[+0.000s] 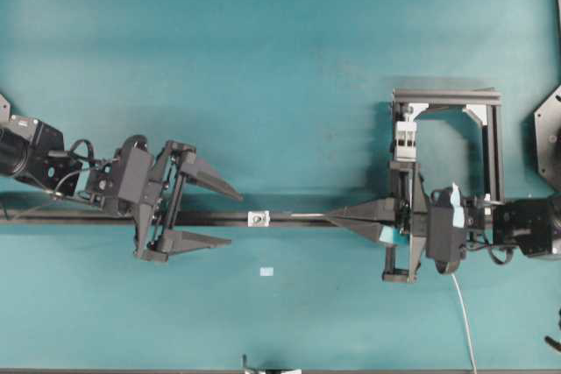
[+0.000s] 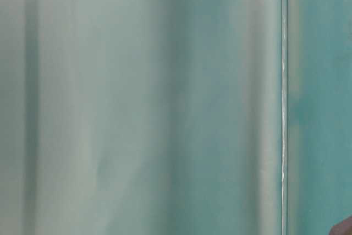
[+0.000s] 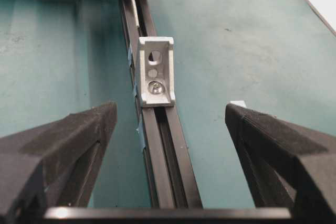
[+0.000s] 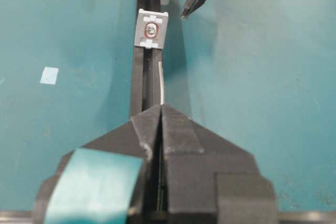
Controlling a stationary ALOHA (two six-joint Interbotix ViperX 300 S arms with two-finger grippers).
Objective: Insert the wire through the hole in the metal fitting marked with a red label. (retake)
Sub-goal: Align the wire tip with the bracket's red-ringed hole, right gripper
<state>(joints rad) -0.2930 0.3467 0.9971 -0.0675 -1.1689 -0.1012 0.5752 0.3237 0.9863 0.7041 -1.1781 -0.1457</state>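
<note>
So on the left, the left gripper (image 1: 226, 215) has its fingers spread wide, straddling the black rail (image 1: 88, 214) and holding nothing, just parked short of the fitting (image 1: 259, 218). The fitting sits on the rail about mid-worktop (image 1: 263, 59), and from the right wrist view you can see the red ring around its hole (image 4: 150, 30). Right of that, the wire (image 1: 307, 215) runs along the rail toward it, with the tip stopping short of the fitting, not in yet. It's pinched in the right gripper (image 1: 331, 215), fingers pressed together on it. The white clamp block (image 1: 405, 140) behind is out of the way. My worry: that wire is thin and floppy and sticks out a fair way past the fingers, so if the tip sags or drifts sideways it'll hit the fitting's face or the rail slot and buckle instead of threading. The hole is tiny, so even slight misalignment misses.
</note>
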